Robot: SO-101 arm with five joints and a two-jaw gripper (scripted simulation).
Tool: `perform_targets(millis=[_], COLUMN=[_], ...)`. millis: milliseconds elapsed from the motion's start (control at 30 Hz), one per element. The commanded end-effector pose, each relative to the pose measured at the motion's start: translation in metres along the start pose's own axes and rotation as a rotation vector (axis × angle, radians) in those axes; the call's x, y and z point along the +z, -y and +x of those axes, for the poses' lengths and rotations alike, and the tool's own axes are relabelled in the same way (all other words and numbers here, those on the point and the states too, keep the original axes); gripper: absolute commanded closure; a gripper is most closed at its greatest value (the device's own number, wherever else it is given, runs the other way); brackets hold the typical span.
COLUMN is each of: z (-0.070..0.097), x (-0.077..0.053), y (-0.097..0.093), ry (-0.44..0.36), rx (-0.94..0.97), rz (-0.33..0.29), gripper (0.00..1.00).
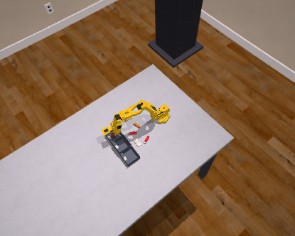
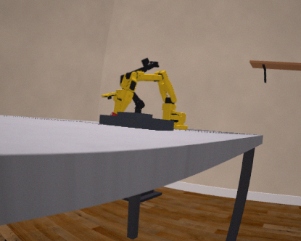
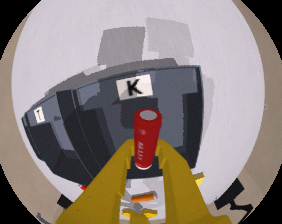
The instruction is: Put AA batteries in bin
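Observation:
My gripper (image 3: 145,156) is shut on a red AA battery (image 3: 145,137) and holds it over the dark bin compartment marked K (image 3: 133,87). In the top view the gripper (image 1: 112,133) is at the upper-left end of the dark bin tray (image 1: 124,148), with the red battery tip showing there. Two more red batteries (image 1: 133,133) (image 1: 146,139) lie on the table to the right of the tray. In the exterior view the gripper (image 2: 114,113) hangs just above the tray's left end (image 2: 136,120).
An orange cylinder (image 1: 136,125) and a small white piece (image 1: 138,143) lie on the table by the batteries. A second compartment with its own label (image 3: 39,115) lies left of K. The arm base (image 1: 163,114) stands behind the loose things.

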State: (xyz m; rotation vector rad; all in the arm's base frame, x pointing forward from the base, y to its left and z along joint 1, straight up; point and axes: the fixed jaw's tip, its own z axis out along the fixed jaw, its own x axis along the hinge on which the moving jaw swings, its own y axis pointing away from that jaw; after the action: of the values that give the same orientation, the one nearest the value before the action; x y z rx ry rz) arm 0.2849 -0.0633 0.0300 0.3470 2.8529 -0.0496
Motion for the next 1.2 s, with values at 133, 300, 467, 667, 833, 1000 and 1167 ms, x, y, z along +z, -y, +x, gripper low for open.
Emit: perform_targets(millis=[133,300,467,667,833,1000,1167], z=[-0.0120,-0.0117,-0.0117,-0.0117,-0.0117,-0.0117,-0.0117], x=[-0.0127,-0.0111,-0.0111,-0.0111,-0.0111,-0.0111,-0.0111], y=[-0.0021,-0.0021,-0.0021,-0.0021,-0.0021,-0.0021,-0.0021], ry=[0.082,0.082,0.082,0.082,0.082,0.082,0.082], rx=[-0.016,-0.016,-0.016,-0.016,-0.016,-0.016,-0.016], rz=[-0.003,-0.003,-0.003,-0.003,-0.003,-0.003,-0.003], gripper=[1.00,1.00,1.00,0.98,0.94,0.91,0.87])
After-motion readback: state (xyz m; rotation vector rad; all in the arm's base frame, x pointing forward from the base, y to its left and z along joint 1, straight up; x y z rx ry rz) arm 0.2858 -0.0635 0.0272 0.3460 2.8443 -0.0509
